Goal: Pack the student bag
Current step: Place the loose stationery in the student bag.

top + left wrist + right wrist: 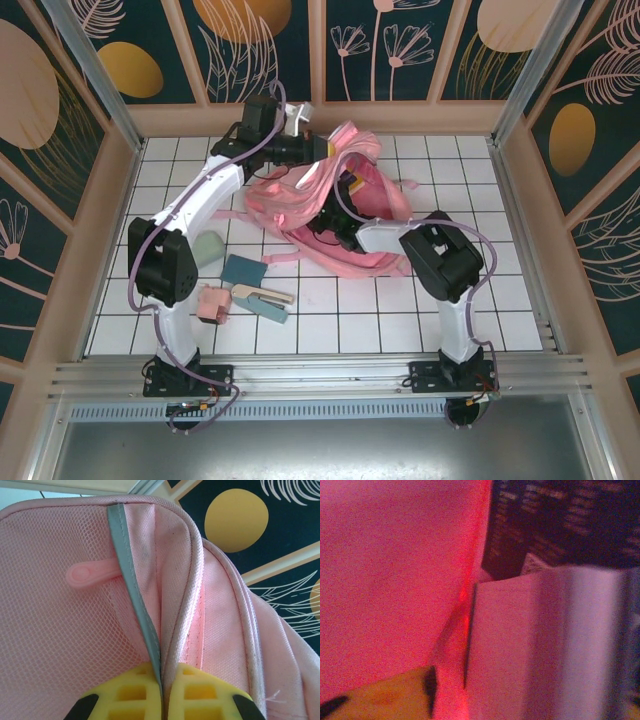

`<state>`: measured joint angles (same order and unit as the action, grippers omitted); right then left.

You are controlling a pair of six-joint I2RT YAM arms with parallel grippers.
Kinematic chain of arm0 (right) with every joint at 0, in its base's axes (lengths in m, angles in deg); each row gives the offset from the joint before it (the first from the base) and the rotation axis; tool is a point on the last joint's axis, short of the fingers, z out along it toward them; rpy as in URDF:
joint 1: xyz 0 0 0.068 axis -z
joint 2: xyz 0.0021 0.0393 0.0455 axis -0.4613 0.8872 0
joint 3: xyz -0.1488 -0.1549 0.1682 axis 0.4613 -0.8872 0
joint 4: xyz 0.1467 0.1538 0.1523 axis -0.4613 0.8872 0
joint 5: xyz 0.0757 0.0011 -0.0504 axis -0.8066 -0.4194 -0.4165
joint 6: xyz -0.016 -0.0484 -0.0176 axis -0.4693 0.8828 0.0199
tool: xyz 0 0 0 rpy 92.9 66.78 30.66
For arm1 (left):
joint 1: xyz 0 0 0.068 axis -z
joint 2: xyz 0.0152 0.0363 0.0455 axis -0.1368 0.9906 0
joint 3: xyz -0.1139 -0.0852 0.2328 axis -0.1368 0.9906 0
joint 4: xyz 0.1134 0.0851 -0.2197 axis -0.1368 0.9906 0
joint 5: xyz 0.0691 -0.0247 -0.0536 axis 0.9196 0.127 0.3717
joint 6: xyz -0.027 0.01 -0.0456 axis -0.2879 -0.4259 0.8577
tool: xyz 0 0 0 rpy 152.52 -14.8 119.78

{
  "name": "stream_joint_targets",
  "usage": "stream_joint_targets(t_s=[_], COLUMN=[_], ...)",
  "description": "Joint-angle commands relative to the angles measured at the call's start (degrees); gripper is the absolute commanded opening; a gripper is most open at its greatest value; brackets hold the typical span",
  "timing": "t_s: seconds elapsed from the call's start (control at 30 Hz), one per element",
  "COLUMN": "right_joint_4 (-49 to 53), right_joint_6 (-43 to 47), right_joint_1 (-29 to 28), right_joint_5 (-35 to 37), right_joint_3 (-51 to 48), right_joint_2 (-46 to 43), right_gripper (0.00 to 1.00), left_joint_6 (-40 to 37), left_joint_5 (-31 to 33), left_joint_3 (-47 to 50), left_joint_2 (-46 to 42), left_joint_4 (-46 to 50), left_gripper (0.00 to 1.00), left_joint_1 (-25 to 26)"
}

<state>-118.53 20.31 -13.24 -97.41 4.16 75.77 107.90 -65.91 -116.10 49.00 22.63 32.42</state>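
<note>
Top external view has the student bag [290, 195] slumped at the back middle of the tiled table [400, 320] — left gripper [162, 700] pinched tight on its grey-trimmed edge, right gripper [350, 188] sunk into its mouth — whether that one's jaws are parted or closed is unclear.

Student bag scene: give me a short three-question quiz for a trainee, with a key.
1. True or false: the left tool is pinched shut on the student bag's grey-trimmed edge.
2. The pink zip pull lies against: A) pink mesh, B) the table, C) a strap.
3. Fill in: the teal notebook lies on the ___ tiled table, outside the bag.
Key: 1 true; 2 A; 3 white.
</note>
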Motion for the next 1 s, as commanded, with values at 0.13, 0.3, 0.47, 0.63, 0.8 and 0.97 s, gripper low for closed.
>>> stream_joint_targets(t_s=[0.13, 0.3, 0.47, 0.63, 0.8, 0.97], right_joint_4=[3.1, 5.8, 8.0, 5.7, 11.2, 12.4], right_joint_6=[4.5, 6.0, 9.1, 18.8, 31.7, 44.4], right_joint_1=[-0.8, -0.7, -0.7, -0.8, -2.7, -4.5], right_joint_5=[9.3, 13.3, 19.9, 22.8, 24.4, 20.0], right_joint_3=[-7.9, -13.2, -19.6, -27.8, -31.4, -38.2], right_joint_2=[-11.8, -17.8, -26.0, -40.0, -51.9, -61.8], right_gripper=[0.81, 0.92, 0.91, 0.88, 0.88, 0.86], left_joint_6=[-0.2, 0.4, -0.5, -2.0, -2.7, -1.9], left_joint_5=[-4.8, -4.8, -3.2, 2.3, 4.7, 7.0], left_joint_3=[-1.8, -0.2, -0.5, 0.7, 5.6, 8.0], left_joint_2=[-3.0, -3.6, -3.1, -1.5, -1.9, -3.6], left_joint_4=[-11.2, -12.3, -10.6, -5.7, -5.1, -5.6], left_gripper=[0.00, 0.00, 0.00, 0.00, 0.00, 0.00], left_joint_1=[-0.7, -1.4, -1.4, -1.5, -1.4, -1.4])
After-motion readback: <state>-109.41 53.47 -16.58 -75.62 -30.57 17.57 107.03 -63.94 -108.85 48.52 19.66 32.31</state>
